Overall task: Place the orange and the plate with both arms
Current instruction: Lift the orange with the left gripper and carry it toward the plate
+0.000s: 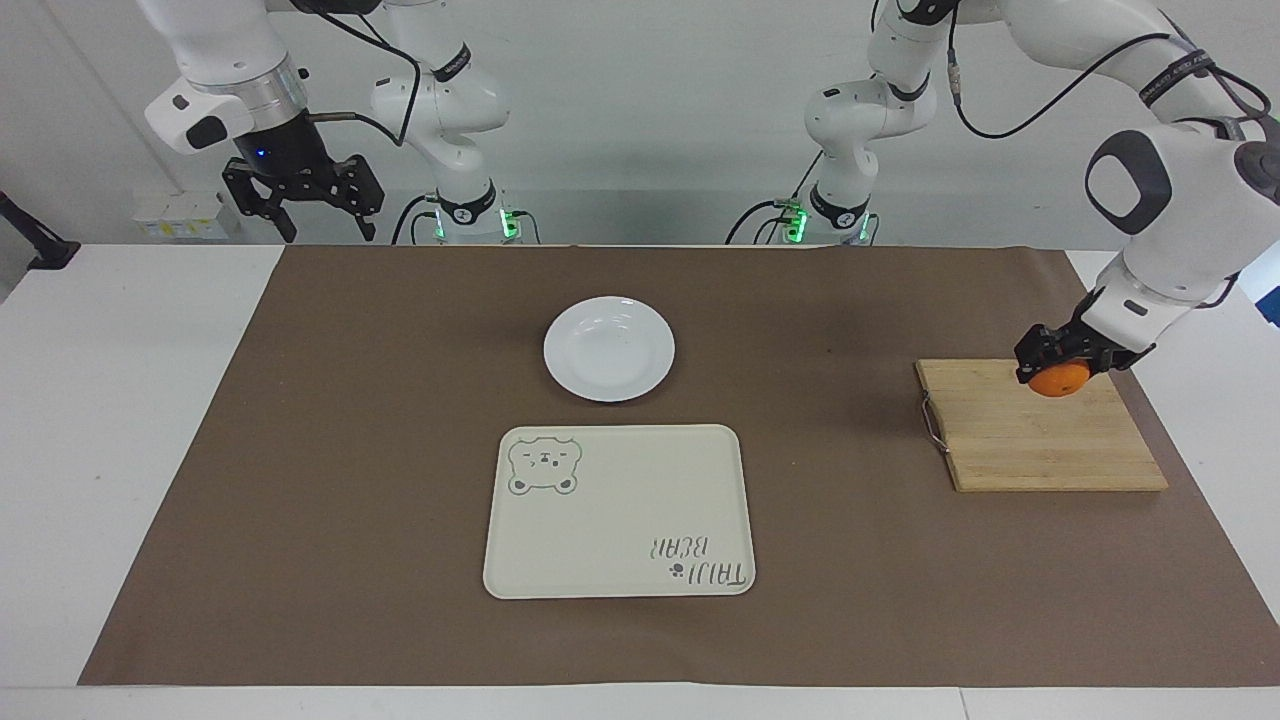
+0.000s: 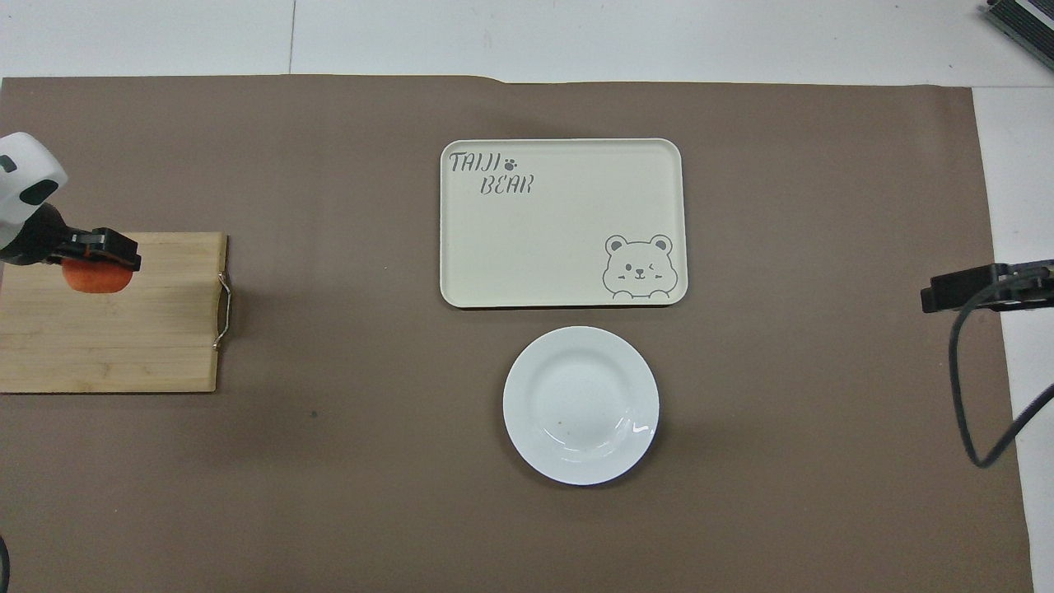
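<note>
Under the left gripper (image 1: 1052, 362) only the wooden board (image 1: 1040, 450) – flat, wire handle (image 1: 932, 422) low at its edge. Toward the table's middle, bare brown mat (image 1: 850, 380), then the plate (image 1: 609, 349) and tray (image 1: 619, 511) – both shallow, nothing tall between.
</note>
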`<action>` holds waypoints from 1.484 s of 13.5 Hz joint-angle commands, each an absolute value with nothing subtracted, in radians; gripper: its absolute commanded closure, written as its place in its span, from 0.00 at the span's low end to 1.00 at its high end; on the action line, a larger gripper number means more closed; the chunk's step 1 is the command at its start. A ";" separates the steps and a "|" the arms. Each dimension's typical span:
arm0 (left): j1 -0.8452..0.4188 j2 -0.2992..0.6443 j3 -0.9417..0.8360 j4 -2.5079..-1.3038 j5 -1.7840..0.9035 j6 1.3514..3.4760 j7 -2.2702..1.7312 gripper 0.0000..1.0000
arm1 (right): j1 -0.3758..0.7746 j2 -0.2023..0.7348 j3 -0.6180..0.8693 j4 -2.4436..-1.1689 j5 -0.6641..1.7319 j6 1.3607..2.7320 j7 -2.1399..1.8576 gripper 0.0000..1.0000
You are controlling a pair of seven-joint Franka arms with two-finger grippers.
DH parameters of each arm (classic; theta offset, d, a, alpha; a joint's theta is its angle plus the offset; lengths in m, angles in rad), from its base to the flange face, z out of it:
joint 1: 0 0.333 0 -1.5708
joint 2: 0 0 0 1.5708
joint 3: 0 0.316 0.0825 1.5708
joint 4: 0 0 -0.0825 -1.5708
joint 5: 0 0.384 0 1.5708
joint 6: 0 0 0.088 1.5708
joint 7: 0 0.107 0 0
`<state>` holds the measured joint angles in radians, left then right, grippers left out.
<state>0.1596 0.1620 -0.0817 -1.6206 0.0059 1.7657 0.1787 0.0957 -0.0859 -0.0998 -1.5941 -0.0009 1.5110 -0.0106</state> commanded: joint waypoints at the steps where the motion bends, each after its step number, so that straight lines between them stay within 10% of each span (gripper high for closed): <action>1: 0.112 0.140 -0.072 -1.573 0.008 1.672 0.111 1.00 | 0.078 -0.114 -0.094 -1.626 0.012 1.516 -0.037 0.00; 20: -0.388 0.118 -0.086 -1.850 0.011 1.927 -0.290 1.00 | 0.077 -0.114 -0.094 -1.626 0.012 1.514 -0.037 0.00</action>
